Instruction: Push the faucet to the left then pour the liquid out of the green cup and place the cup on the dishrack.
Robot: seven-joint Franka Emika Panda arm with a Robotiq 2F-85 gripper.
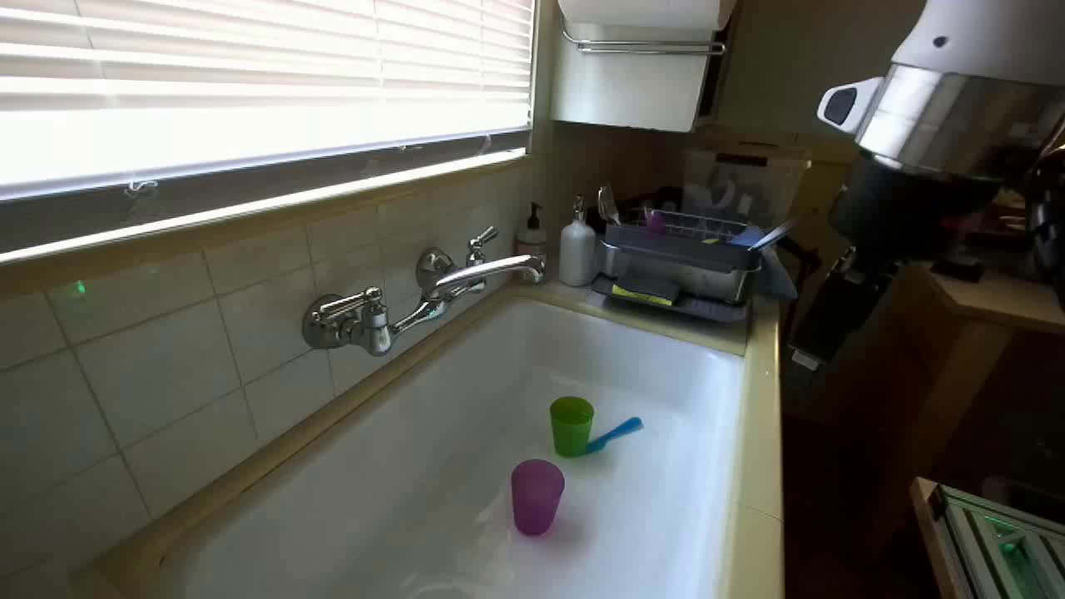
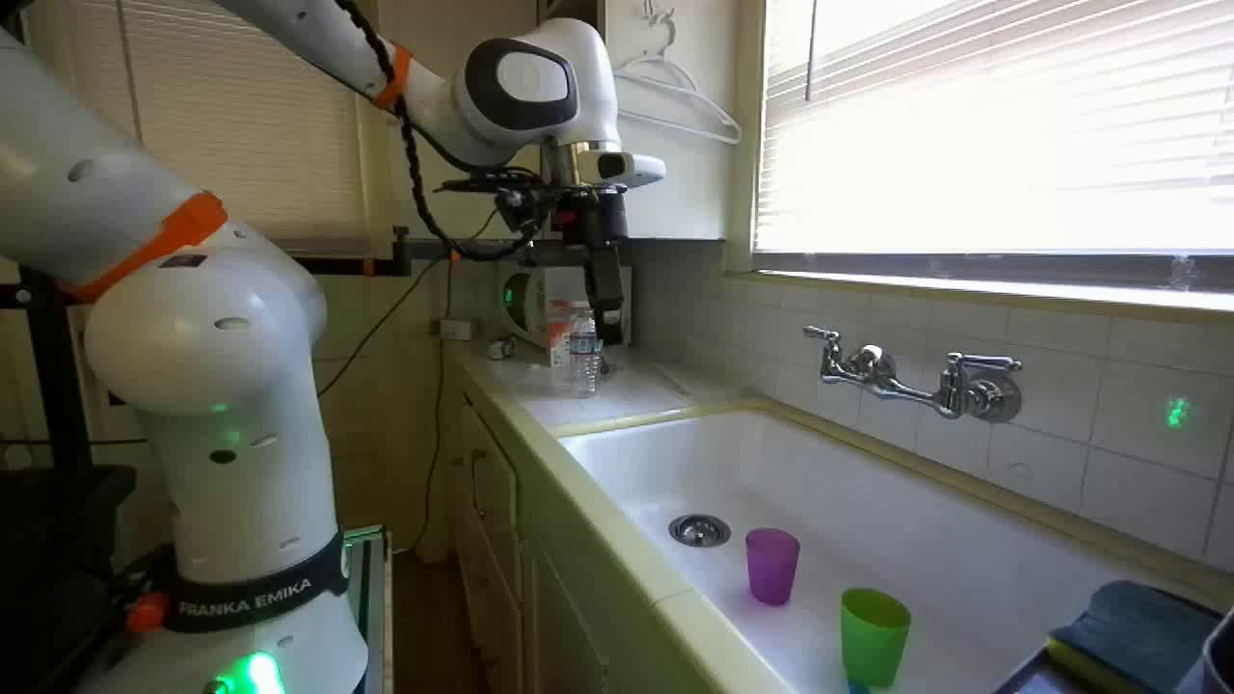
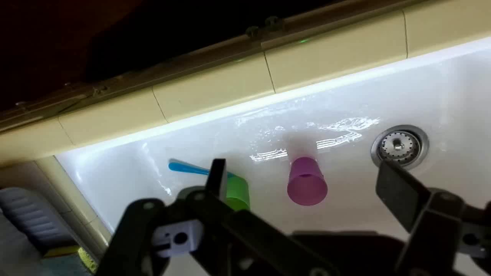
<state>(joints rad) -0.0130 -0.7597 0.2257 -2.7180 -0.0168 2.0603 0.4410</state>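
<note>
The end effector (image 3: 307,187) gaped wide. Below its level, the green cup (image 1: 572,429) stood upright in the sink (image 1: 666,366).

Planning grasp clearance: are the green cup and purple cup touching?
Apart. The wrist view, looking down, shows a strip of white sink floor between the green cup and the purple cup.
</note>
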